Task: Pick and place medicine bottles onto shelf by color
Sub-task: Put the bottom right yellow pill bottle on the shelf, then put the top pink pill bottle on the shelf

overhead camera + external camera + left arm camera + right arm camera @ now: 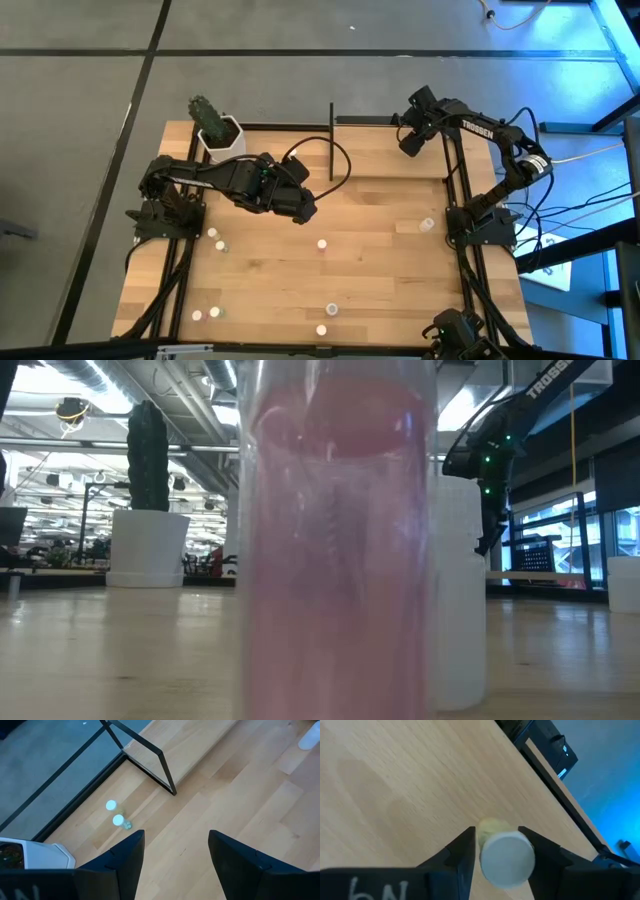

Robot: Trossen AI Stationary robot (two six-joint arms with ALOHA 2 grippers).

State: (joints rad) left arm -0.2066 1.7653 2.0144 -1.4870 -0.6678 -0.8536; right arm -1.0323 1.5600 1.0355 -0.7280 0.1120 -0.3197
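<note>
In the high view the right hand [408,146] is hanging at the upper right of the frame, over the back right corner of the shelf [400,160], the light board with thin black uprights. Its own wrist view is showing a small bottle [504,854] with a white cap and yellowish body sitting between the two fingers [462,851], over the pale wood; whether the fingers are pressing the bottle or just flanking it cannot be told.

The left hand [303,212] is hovering left of centre, above the table [380,270]. Its fingers [127,855] are standing wide apart with nothing between them.

More bottles are lying scattered on the table: one [322,243] near the middle, one [427,224] at the right, and others along the lower left and bottom. A white plant pot [220,137] is sitting at the upper left. In the low view a pink bottle [335,540] is filling the frame centre, close to the lens.
</note>
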